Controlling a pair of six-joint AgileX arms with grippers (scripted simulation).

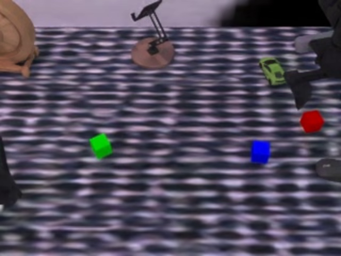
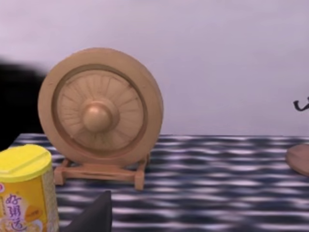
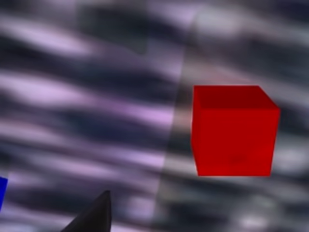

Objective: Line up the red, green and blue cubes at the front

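Three small solid-colour cubes are lying apart on the rippled dark-and-lilac patterned counter [image 1: 176,202], none being grasped.

One bright green cube [image 1: 100,145] is sitting left of centre, one bright blue cube [image 1: 260,151] right of centre, and one bright red cube [image 1: 311,121] near the right edge. My right gripper [image 1: 300,88] is hovering just behind the red cube, my left gripper [image 1: 6,192] is resting at the left edge; whether either pair of jaws is released or clenched, I cannot tell.
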